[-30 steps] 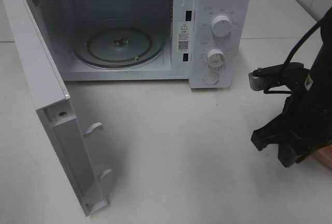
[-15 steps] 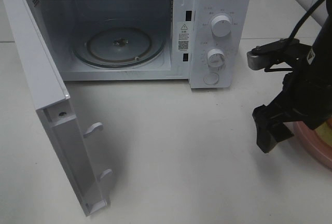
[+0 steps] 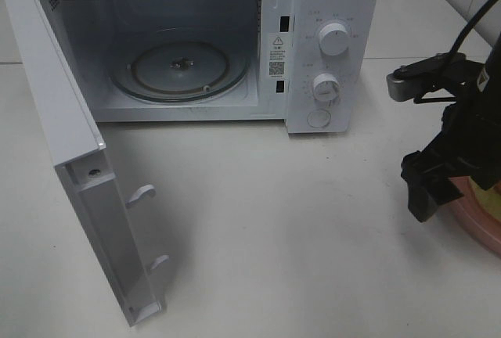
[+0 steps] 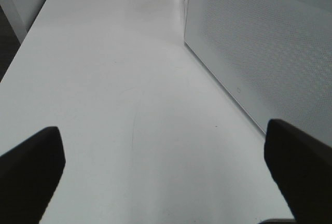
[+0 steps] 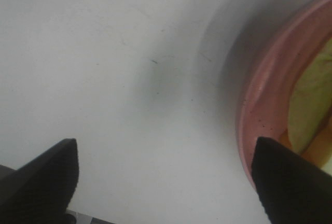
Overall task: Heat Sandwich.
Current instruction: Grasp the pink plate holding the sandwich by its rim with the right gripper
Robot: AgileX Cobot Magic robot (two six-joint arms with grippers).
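Sandwich (image 5: 311,97) lies on the pink plate (image 5: 257,110), just beside one finger of the right claw (image 5: 166,180) and outside its gap. Right claw is wide and empty over the table (image 3: 274,221). The microwave (image 3: 352,9) stands apart from it, door (image 4: 259,42) open. Left claw (image 4: 166,172) is wide and empty, beside that door.

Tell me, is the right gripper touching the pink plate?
Cannot tell. In the right wrist view one finger of the open right gripper overlaps the pink plate rim, hiding any gap.
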